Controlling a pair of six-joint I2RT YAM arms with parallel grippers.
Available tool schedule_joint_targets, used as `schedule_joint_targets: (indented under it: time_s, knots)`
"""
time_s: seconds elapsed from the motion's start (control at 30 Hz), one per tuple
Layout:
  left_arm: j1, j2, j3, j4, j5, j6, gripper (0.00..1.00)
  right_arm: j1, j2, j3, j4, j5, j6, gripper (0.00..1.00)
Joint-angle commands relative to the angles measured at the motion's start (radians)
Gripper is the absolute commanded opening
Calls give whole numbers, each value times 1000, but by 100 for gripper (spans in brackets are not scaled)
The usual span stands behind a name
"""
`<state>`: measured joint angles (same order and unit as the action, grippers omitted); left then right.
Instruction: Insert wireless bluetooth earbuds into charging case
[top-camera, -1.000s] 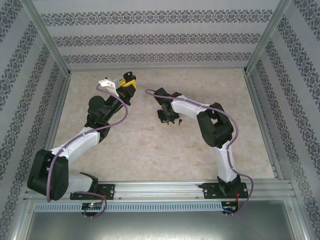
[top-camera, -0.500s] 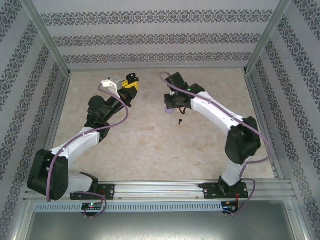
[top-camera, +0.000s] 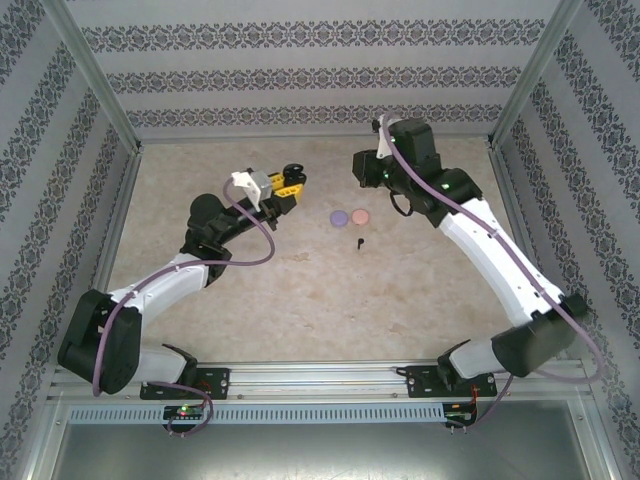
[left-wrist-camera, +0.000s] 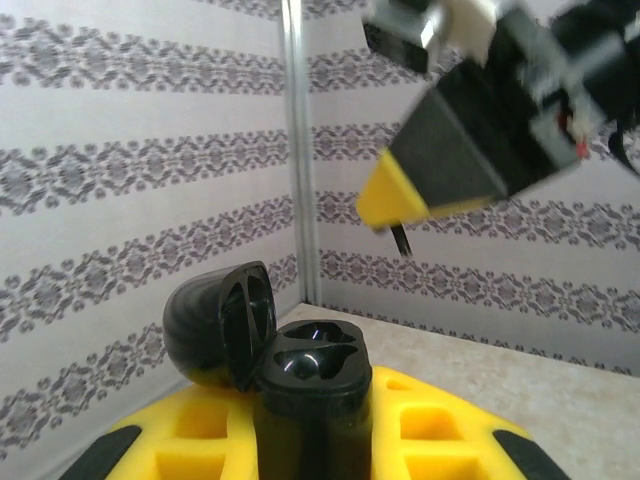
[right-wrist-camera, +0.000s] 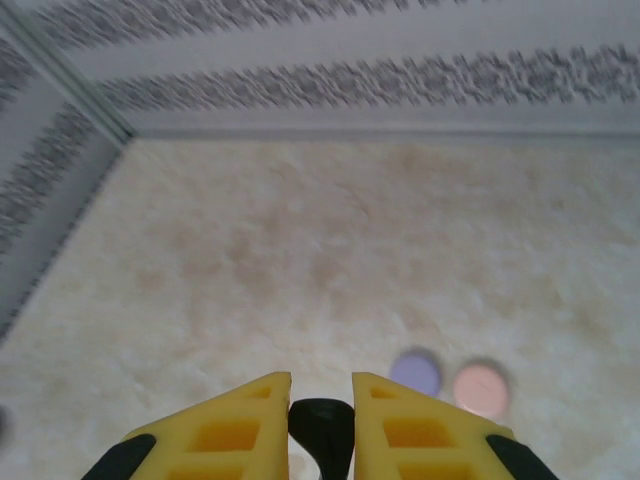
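My left gripper (top-camera: 290, 180) is shut on a black charging case (left-wrist-camera: 312, 380), held upright between its yellow fingers (left-wrist-camera: 440, 420). The case's lid (left-wrist-camera: 215, 325) is flipped open to the left and both sockets look empty. My right gripper (top-camera: 363, 167) hangs raised at the back of the table, right of the case, shut on a black earbud (right-wrist-camera: 322, 428). From the left wrist that gripper (left-wrist-camera: 400, 200) shows above and beyond the case, with the earbud's stem (left-wrist-camera: 400, 238) hanging from its tip. A second black earbud (top-camera: 360, 242) lies on the table.
A round lilac case (top-camera: 338, 216) and a pinkish case (top-camera: 360, 215) lie closed side by side mid-table, between the two grippers; they also show in the right wrist view as the lilac case (right-wrist-camera: 415, 372) and pinkish case (right-wrist-camera: 481, 388). Patterned walls enclose the table, with a metal corner post (left-wrist-camera: 298, 150) behind the case.
My right arm has lifted from mid-table and swung to the back right with the black earbud, uncovering the two round cases. My left gripper has shifted right with the open case.
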<state>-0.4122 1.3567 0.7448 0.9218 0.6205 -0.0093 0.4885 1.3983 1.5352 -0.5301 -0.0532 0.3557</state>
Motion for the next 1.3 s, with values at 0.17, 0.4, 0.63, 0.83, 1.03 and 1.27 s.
schedule_joint_targets:
  time_s: [0.17, 0.4, 0.63, 0.83, 1.03, 1.27]
  knots:
    - [-88, 104, 88, 88, -28, 125, 0, 20, -169, -134, 261, -163, -54, 20]
    - [-122, 152, 151, 108, -14, 108, 0, 69, -233, -261, 396, -182, -73, 20]
    - [-131, 157, 169, 114, -8, 86, 0, 100, -241, -331, 464, -156, -72, 20]
    - [-136, 161, 176, 99, 2, 85, 0, 112, -223, -322, 477, -160, -70, 20]
    - [-138, 163, 179, 89, 4, 83, 0, 122, -201, -304, 482, -160, -72, 20]
    - [-140, 154, 180, 81, 18, 80, 0, 126, -170, -299, 500, -154, -66, 20]
